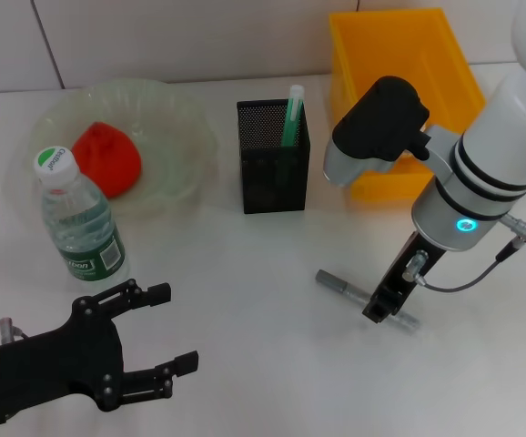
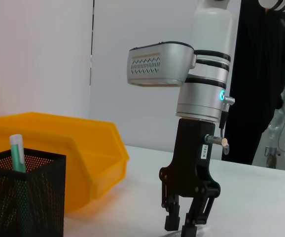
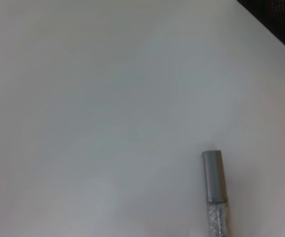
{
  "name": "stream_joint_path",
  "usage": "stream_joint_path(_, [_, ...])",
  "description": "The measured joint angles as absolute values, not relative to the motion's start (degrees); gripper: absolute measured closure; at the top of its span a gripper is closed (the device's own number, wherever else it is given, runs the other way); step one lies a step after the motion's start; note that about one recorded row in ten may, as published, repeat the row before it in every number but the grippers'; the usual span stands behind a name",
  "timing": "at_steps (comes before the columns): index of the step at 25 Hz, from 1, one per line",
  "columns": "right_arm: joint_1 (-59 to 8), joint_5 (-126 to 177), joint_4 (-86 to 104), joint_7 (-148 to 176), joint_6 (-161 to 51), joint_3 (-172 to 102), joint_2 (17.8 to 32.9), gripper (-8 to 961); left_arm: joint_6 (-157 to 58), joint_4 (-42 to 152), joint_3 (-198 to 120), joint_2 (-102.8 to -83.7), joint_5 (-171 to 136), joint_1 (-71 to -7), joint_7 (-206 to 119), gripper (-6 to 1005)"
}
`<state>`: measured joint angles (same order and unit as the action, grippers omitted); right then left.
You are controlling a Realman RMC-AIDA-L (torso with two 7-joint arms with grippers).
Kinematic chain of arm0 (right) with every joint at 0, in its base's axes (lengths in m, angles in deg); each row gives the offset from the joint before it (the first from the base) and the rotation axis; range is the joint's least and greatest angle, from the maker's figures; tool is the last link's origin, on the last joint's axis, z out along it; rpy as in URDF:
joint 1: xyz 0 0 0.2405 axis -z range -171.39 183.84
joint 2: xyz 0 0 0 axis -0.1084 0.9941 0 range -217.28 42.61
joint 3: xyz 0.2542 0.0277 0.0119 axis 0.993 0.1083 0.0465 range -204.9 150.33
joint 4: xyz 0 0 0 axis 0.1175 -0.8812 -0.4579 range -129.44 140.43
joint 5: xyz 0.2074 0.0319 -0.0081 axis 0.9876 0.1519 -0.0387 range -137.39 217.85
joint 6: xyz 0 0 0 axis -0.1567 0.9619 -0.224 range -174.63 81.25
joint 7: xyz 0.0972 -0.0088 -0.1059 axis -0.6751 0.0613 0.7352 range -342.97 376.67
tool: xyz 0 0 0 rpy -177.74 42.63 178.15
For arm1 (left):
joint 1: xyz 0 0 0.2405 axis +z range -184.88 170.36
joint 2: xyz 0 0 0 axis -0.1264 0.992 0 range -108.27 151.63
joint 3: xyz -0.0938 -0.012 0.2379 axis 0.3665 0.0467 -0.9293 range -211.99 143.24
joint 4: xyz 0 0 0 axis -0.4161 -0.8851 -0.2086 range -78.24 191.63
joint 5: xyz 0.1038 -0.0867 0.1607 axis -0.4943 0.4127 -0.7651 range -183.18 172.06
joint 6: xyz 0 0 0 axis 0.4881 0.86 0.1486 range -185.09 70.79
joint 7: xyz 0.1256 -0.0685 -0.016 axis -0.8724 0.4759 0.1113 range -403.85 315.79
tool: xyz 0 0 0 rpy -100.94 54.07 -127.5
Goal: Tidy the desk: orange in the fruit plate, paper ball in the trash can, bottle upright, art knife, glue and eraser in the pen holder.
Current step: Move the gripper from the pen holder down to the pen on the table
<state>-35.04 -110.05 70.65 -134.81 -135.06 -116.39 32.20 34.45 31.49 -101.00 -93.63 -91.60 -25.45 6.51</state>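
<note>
A grey art knife lies flat on the white desk, and its capped end shows in the right wrist view. My right gripper points straight down over its middle, open, with one finger on each side. The black mesh pen holder holds a green glue stick. An orange rests in the pale green fruit plate. The bottle stands upright. My left gripper hovers open at the near left, empty. The paper ball and eraser are out of view.
A yellow bin stands at the back right, just behind my right arm; the left wrist view shows it behind the pen holder. The bottle stands close to my left gripper.
</note>
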Motion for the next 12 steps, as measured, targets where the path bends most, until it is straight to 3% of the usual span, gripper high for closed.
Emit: stream_joint_path(12, [-35.2, -110.1, 69.5, -134.9, -135.0, -116.7, 32.19, 623, 34.5, 31.5, -101.3, -93.63, -91.6, -25.2, 6.5, 129])
